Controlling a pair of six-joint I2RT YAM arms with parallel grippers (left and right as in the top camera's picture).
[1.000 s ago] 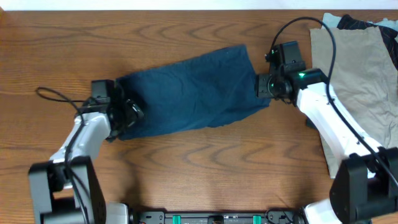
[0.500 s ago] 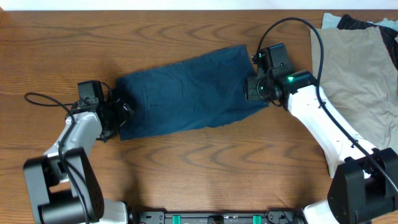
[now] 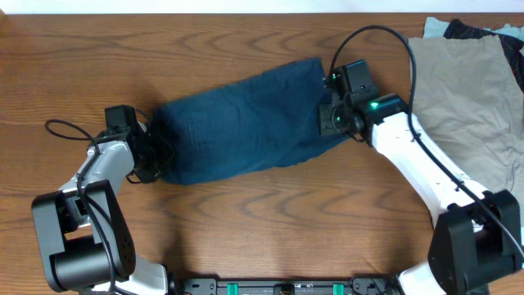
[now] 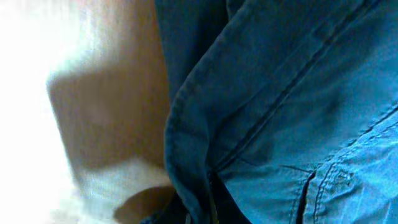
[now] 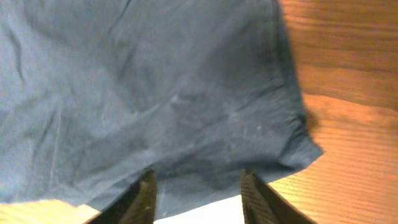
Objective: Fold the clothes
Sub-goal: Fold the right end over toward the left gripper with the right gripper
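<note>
1. Garment (image 3: 246,119): navy, denim-like, stitched seams; slanted oblong mid-table, wood-grain table (image 3: 270,221) around every edge.
2. Left gripper (image 3: 154,154) at left hem; jaws: shut.
3. Right gripper (image 5: 199,199) at right hem, jaws partly open.

Overhead, the light is even and the picture sharp, with soft shadows on the table (image 3: 246,221). The left wrist view is blurred, its left side blown out white. The right wrist view is dimmer and warmer, the fingers (image 5: 144,199) of the right hand (image 5: 198,194) dark and soft.
</note>
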